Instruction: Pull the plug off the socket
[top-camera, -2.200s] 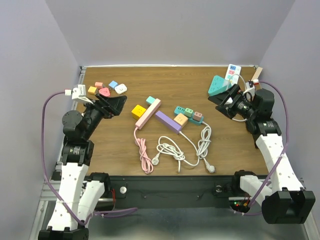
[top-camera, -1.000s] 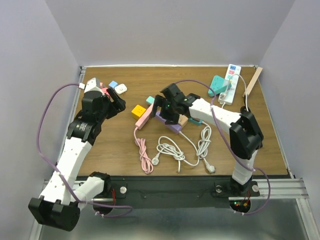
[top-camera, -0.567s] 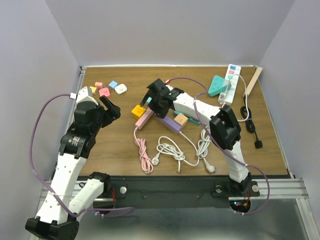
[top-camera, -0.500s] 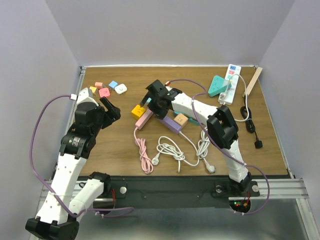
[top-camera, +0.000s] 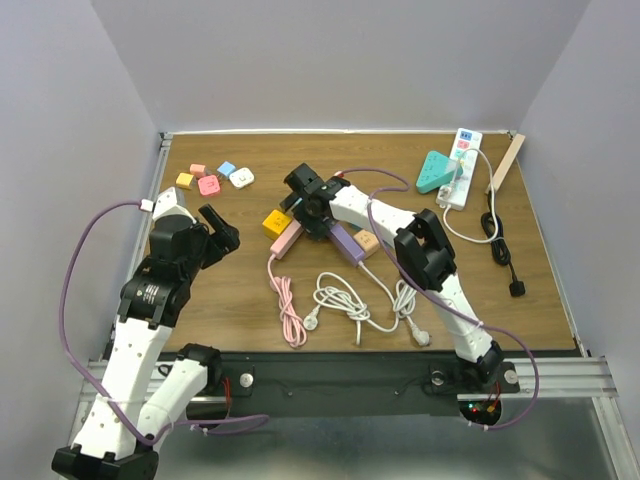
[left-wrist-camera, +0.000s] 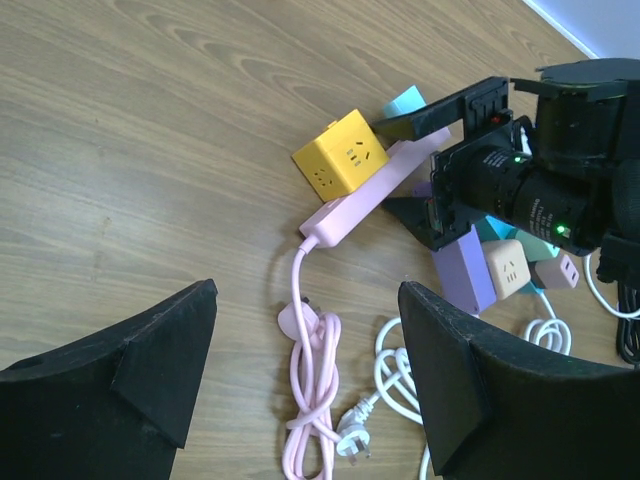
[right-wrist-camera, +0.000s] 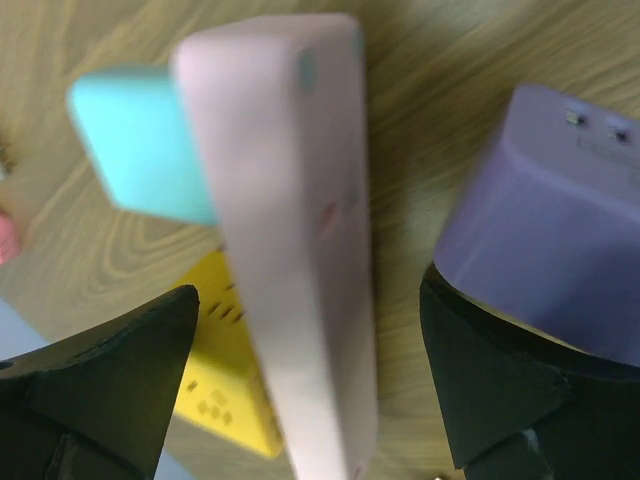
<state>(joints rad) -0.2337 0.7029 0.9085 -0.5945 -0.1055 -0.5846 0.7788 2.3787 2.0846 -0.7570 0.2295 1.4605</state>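
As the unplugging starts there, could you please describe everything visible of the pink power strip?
The pink power strip is a long, slim bar of matte pastel plastic with rounded edges. It lies diagonally on the wooden table. A yellow cube sits against its left side and a teal cube sits by its far end. A matching pink cord leaves its near end and lies bundled nearer the arms. The open right gripper straddles its far part, with no contact visible.

No lettering, labels or numbers can be read
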